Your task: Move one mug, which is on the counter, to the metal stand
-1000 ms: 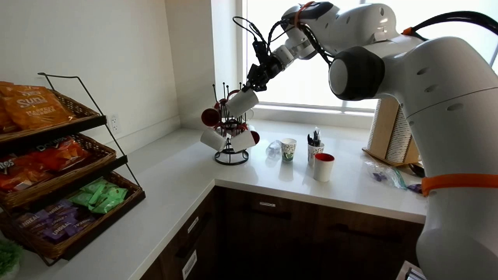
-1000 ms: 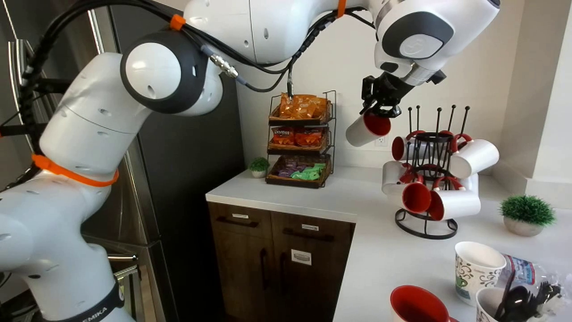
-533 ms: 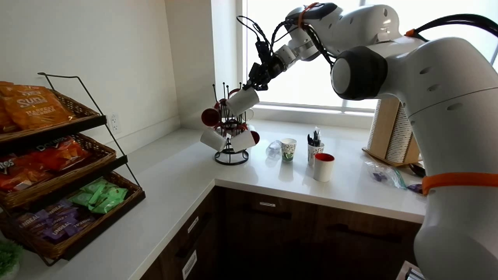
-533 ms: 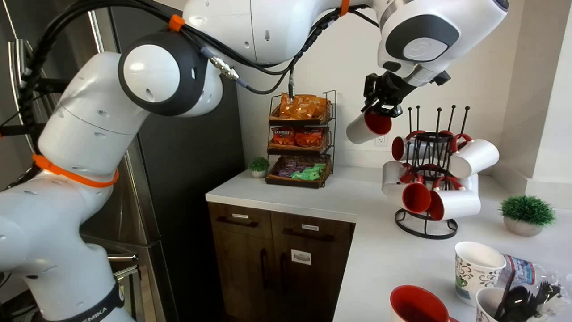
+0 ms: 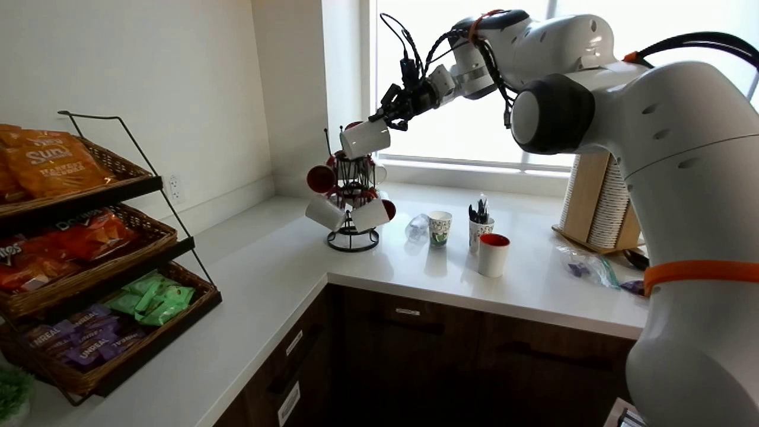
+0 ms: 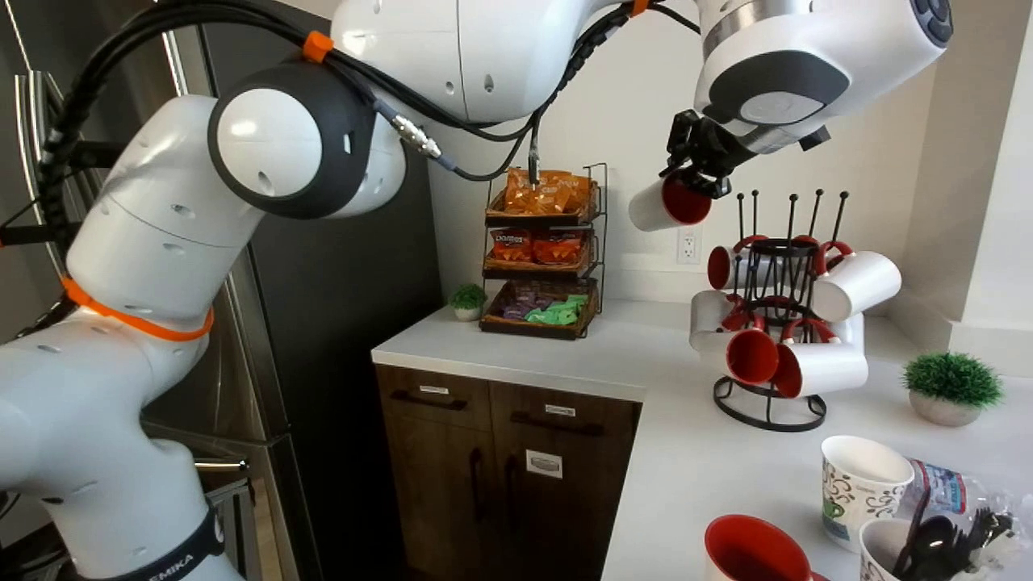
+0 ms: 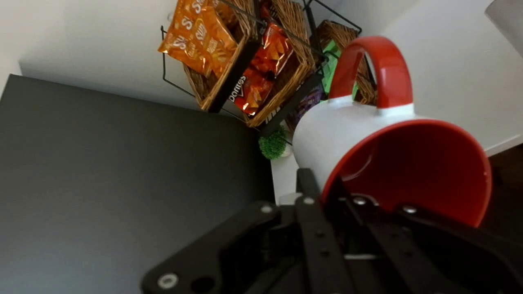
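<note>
Pinching the mug (image 6: 668, 203) by its side, near the lip. Clamping it with the claw (image 7: 322, 188), seemingly with one finger (image 7: 306, 183) outside and one inside. Holding it up in the air, tipped over on a slant, well above the counter (image 5: 267, 231). Looking, in an exterior view, about level with the tips of the stand (image 6: 784, 250), but sitting off to one side. Showing a gap there between mug and stand, so not touching and not hanging yet. Leaving the red handle (image 7: 394, 81) bare in the wrist view, away from the claw.

Guessing at about halfway through the job. Counting the grab and the lift as done. Counting the hanging as not done. Needing next, most likely, to bring the mug in, to turn the handle to a prong (image 6: 791, 216), to slip it on, then to let go and back off. Looking like the hard part, with thin prongs close together and more mugs (image 6: 857, 284) all around, hung by their handles. Risking a bump on those, or a miss at the tip, by coming in too low or with the handle turned wrong. Finding no sign in these views of which prong to aim for.

Seeing a spare mug (image 5: 493, 259), in both exterior views, upright on the counter near the cups (image 5: 439, 230). Needing just one mug for the stand, so likely leaving that one alone.
</note>
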`<state>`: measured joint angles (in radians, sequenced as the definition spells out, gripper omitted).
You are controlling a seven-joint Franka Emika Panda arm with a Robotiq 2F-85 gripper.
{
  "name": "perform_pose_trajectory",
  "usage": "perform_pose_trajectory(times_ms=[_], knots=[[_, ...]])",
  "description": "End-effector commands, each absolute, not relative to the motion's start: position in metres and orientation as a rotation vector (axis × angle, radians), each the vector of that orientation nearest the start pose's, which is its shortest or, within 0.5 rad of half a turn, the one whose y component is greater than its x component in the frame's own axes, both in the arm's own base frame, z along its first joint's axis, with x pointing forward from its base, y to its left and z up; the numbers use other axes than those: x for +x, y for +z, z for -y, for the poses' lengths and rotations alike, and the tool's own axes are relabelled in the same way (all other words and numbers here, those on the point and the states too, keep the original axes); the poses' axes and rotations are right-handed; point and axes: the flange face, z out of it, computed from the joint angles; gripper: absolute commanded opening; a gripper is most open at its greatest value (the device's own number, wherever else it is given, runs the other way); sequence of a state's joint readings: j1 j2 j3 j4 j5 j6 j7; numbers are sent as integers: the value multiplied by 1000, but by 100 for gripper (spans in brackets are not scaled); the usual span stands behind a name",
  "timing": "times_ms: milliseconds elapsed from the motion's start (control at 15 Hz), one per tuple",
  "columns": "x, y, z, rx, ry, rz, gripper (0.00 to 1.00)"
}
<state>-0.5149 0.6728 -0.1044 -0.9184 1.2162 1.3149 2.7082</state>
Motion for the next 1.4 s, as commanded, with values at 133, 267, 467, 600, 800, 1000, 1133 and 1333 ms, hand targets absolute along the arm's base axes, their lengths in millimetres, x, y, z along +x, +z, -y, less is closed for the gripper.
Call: perform_pose_trajectory(times_ms=[133, 267, 467, 600, 800, 1000, 1133, 1333], knots=[[668, 548, 303, 163, 1608, -2201, 2], [673, 541, 309, 208, 1589, -2177, 2], [679, 531, 315, 258, 1573, -2150, 2], [682, 526, 316, 269, 1579, -2138, 2], [685, 521, 316, 284, 1582, -2129, 2], [687, 514, 317, 296, 1577, -2136, 2], [690, 510, 318, 305, 1561, -2146, 2], [693, 504, 319, 316, 1550, -2151, 2]])
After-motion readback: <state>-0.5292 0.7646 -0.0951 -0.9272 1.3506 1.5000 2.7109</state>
